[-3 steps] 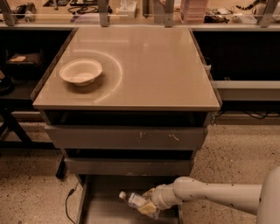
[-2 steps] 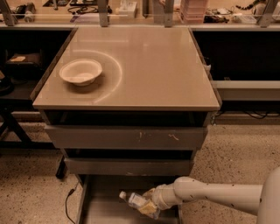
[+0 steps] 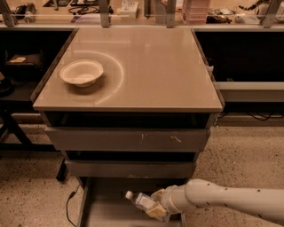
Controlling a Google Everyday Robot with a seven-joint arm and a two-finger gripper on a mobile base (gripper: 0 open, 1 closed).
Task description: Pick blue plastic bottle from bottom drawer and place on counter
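Note:
The blue plastic bottle (image 3: 141, 201) is a small clear bottle with a white cap, tilted with its cap up and to the left. It sits just above the floor of the open bottom drawer (image 3: 106, 208). My gripper (image 3: 155, 207) reaches in from the right on a white arm and is shut on the bottle's lower body. The glossy beige counter (image 3: 151, 66) lies above, with a faint curved ring mark.
A shallow white bowl (image 3: 82, 72) stands on the counter's left side. Two closed grey drawer fronts (image 3: 128, 139) sit above the open drawer. A cluttered bench with metal posts (image 3: 133, 11) runs behind. A black cable (image 3: 69, 201) lies on the speckled floor at left.

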